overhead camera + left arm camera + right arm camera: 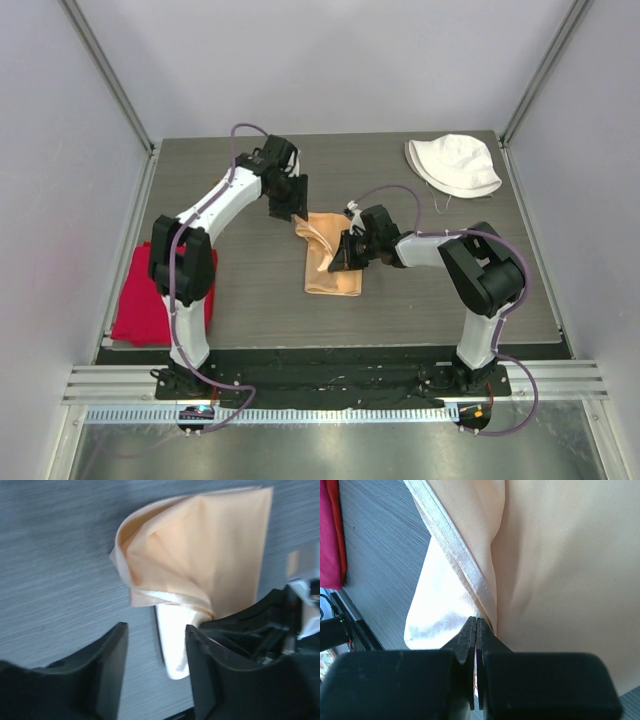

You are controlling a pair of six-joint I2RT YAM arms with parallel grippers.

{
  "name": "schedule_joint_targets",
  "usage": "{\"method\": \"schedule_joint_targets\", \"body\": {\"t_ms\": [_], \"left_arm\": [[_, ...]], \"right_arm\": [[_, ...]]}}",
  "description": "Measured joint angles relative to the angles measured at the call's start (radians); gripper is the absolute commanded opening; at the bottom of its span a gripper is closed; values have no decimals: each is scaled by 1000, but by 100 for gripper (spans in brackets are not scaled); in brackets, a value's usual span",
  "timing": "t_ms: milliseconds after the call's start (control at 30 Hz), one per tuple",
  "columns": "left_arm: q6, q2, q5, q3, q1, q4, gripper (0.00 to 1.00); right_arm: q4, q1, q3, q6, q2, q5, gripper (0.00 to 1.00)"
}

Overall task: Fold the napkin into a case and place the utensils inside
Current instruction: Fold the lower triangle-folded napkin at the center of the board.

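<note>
Table (430, 290): dark wood-grain top. Bare boards show all round the left gripper (288, 207) and the right gripper (345, 256), and the widest free stretch lies on the near side of both.
Red cloth (140, 300): lies flat along the table's left edge, well off to the near left of the left gripper. From the right wrist only its edge (330, 530) shows, far off to one side.
White hat (455, 165): sits in the far right corner, well beyond the right gripper and apart from everything else.
Napkin (335, 265): lies mid-table between the two grippers. Its near half is flat with straight edges, a narrow rectangle. Its far end is bunched into loose folds (200, 555) that gather towards the right gripper. A pale shiny corner pokes out under the stitched hem (560, 555).
Left gripper (156, 645): fingers apart with nothing clamped. It sits just off the napkin's far left corner, and the pale corner shows in the gap between the fingers. I cannot tell whether it touches the cloth.
Right gripper (477, 627): fingertips pressed together on the napkin's hem at its right side.
</note>
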Motion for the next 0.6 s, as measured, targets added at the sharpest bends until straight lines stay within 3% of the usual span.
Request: {"method": "schedule_joint_targets", "body": {"t_ms": [100, 167, 233, 367, 467, 600], "left_arm": [[14, 28, 5, 1, 13, -43, 46], [-12, 27, 9, -37, 20, -22, 69], [-61, 2, 13, -119, 24, 31, 80], [-209, -79, 8, -326, 31, 146, 81], [-302, -94, -1, -376, 35, 199, 75], [-402, -94, -6, -381, 35, 300, 77]], "right_arm": [[1, 0, 0, 0, 0, -1, 2], [2, 0, 0, -1, 0, -2, 2], [2, 0, 0, -1, 0, -2, 2], [3, 0, 0, -4, 0, -3, 1], [3, 0, 0, -5, 0, -3, 1], [3, 0, 0, -5, 0, -3, 1]]}}
